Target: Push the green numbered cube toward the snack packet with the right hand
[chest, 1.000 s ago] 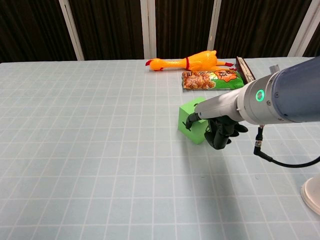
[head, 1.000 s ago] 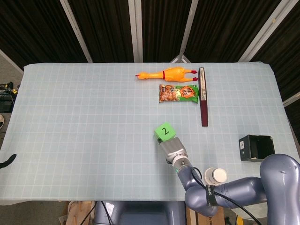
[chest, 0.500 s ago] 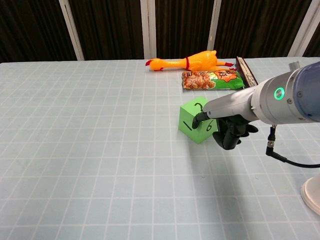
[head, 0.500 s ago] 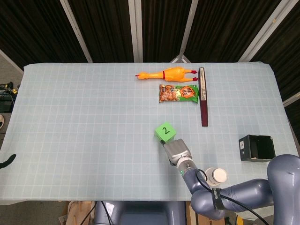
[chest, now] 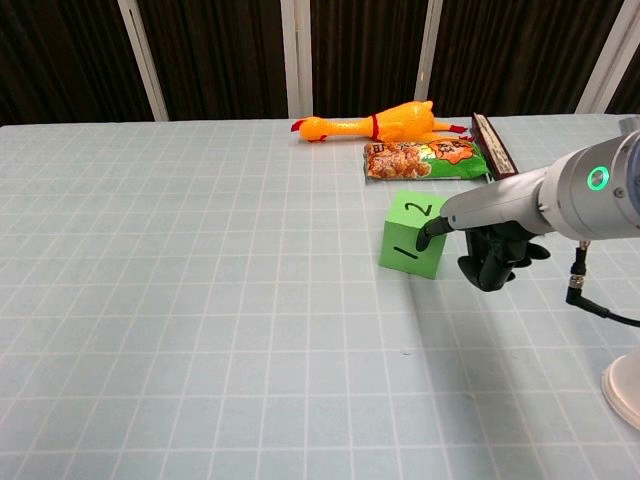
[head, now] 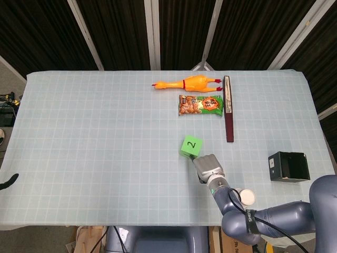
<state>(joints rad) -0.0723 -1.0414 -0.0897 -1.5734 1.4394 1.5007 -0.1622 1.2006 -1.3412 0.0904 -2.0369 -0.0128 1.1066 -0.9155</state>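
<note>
- Broadly, a wide table under a pale blue gridded cloth (head: 95, 147) fills both views; its near edge is cut off in the chest view.
- Only the right hand (chest: 492, 252) is seen, grey-backed with dark fingers curled downward; one extended fingertip (chest: 424, 240) is pressed against the right face of the cube. Nothing is held.
- A long dark wooden strip (head: 228, 108) is laid along the right end of the packet, and in the chest view only its far end is shown.
- A yellow rubber chicken (head: 188, 83) is stretched just behind the packet.
- The green and orange snack packet (head: 200, 105) is set well beyond the cube, with bare cloth between them.
- A black open box (head: 287, 166) is shown only by the head view, at the right.
- The green numbered foam cube (head: 191, 145) is placed mid-table; a "2" is shown on top, and a "1" on its front only in the chest view.
- A white round object (head: 245, 197) is partly hidden behind the forearm, so its kind cannot be told.
</note>
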